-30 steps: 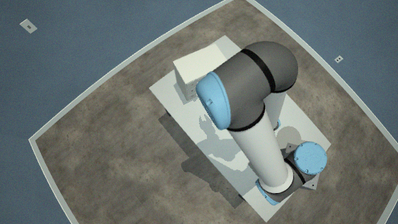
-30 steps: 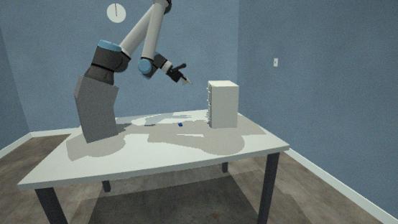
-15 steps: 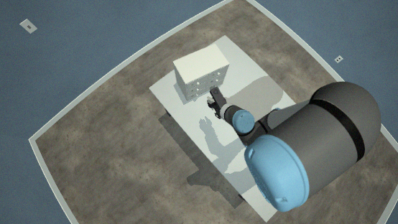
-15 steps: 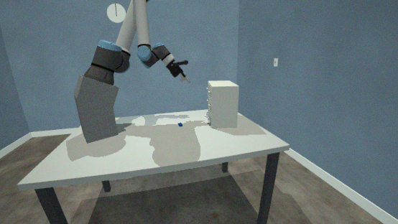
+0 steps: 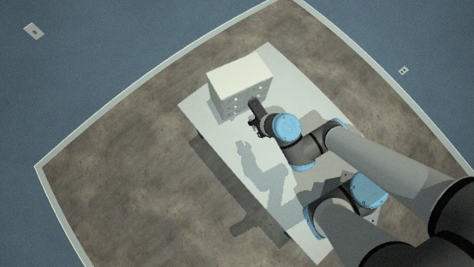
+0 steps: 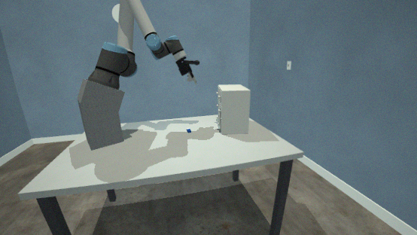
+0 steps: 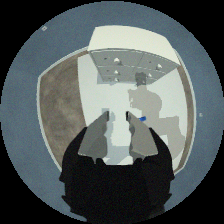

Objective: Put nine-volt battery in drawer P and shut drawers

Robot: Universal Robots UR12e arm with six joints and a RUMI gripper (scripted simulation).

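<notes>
The gripper (image 5: 254, 128) (image 6: 192, 80) (image 7: 117, 111), fingers slightly parted and holding nothing, hangs above the table as a blue block (image 6: 189, 130) (image 7: 142, 119), probably the battery, lies just right of the fingertips at the wrist view's centre.

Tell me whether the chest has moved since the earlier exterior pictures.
No. In the exterior view, the chest keeps the same place against the right end of the table, with no shift visible.
</notes>
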